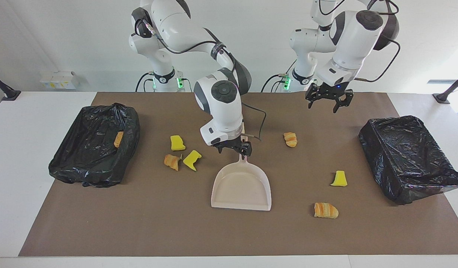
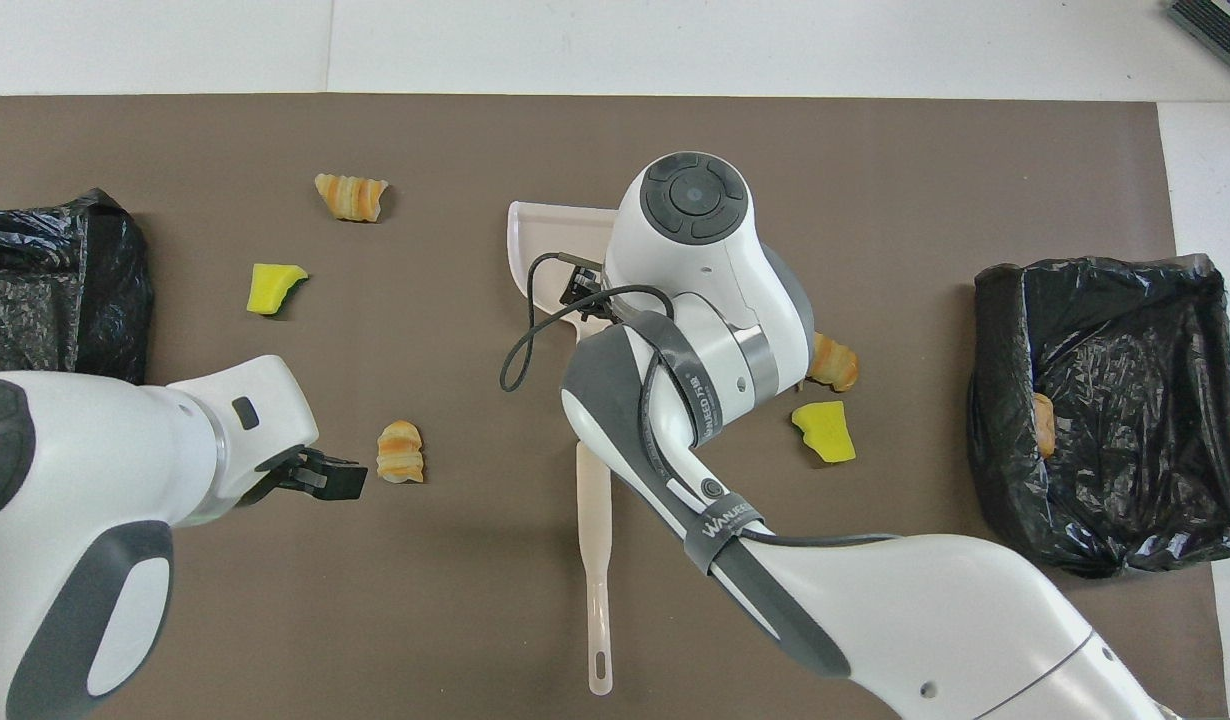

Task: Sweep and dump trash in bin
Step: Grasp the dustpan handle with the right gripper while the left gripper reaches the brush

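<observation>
The beige dustpan (image 1: 241,186) lies flat mid-mat, its mouth away from the robots; it also shows in the overhead view (image 2: 545,235). My right gripper (image 1: 234,149) is open above its handle. My left gripper (image 1: 329,101) is open and empty, raised over the mat's robot-side edge near a croissant bit (image 1: 290,139). Trash lies scattered: two yellow chunks (image 1: 177,143) (image 1: 192,160) and a croissant bit (image 1: 172,162) beside the dustpan toward the right arm's end, and a yellow chunk (image 1: 339,179) and two croissant bits (image 1: 325,210) toward the left arm's end.
Two bins lined with black bags stand at the mat's ends: one at the right arm's end (image 1: 87,163) holds a croissant bit (image 1: 118,139), the other is at the left arm's end (image 1: 411,163). The dustpan's long beige handle (image 2: 595,560) runs toward the robots.
</observation>
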Robot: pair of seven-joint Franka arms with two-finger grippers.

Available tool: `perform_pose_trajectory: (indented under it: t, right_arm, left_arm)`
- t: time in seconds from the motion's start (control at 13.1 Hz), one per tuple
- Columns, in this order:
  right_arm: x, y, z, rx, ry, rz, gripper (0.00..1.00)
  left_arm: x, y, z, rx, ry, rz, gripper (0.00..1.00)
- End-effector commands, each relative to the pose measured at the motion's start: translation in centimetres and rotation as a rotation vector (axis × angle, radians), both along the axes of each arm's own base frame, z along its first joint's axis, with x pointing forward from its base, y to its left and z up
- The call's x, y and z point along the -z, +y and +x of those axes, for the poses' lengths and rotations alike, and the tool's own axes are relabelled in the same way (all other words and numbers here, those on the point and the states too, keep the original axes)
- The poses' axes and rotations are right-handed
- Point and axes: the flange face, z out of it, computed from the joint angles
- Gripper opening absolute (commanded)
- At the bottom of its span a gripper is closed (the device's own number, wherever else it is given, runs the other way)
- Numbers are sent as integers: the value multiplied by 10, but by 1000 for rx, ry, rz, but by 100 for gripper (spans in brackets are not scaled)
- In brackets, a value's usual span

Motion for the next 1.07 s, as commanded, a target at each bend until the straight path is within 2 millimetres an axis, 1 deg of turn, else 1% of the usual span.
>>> perform_pose_trajectory:
  t: [0.0, 0.08, 0.15, 0.31, 0.54, 0.61, 0.69, 0.76, 0.84, 0.92, 0.99]
  right_arm:
    - [5, 10, -13, -21, 40, 63, 100]
    - [9, 15, -19, -58, 45, 63, 100]
    - [14, 12, -25, -89, 54, 58, 100]
    - [23, 14, -27, -132, 48, 61, 100]
    - [31, 13, -33, -142, 49, 58, 100]
    - [32, 14, -34, -158, 44, 61, 89]
    - [33, 14, -33, -163, 32, 67, 74]
    - [34, 15, -33, -164, 30, 69, 53]
    - [34, 16, -33, -163, 30, 70, 37]
    - [33, 15, -32, -163, 29, 71, 18]
    - [33, 14, -31, -162, 26, 70, 0]
  left_arm:
    - [4, -11, -42, -14, -55, -33, 100]
    - [5, -23, -49, -7, -53, -35, 100]
    - [13, -40, -59, -26, -44, -36, 100]
    - [24, -68, -81, -47, -54, -46, 100]
    - [44, -92, -117, -72, -93, -36, 100]
    - [46, -104, -127, -78, -107, -38, 100]
    - [47, -116, -135, -105, -114, -49, 100]
    - [56, -131, -148, -123, -125, -67, 100]
    - [68, -144, -164, -139, -143, -89, 100]
    - [85, -159, -180, -145, -160, -97, 100]
    - [93, -169, -189, -140, -164, -95, 100]
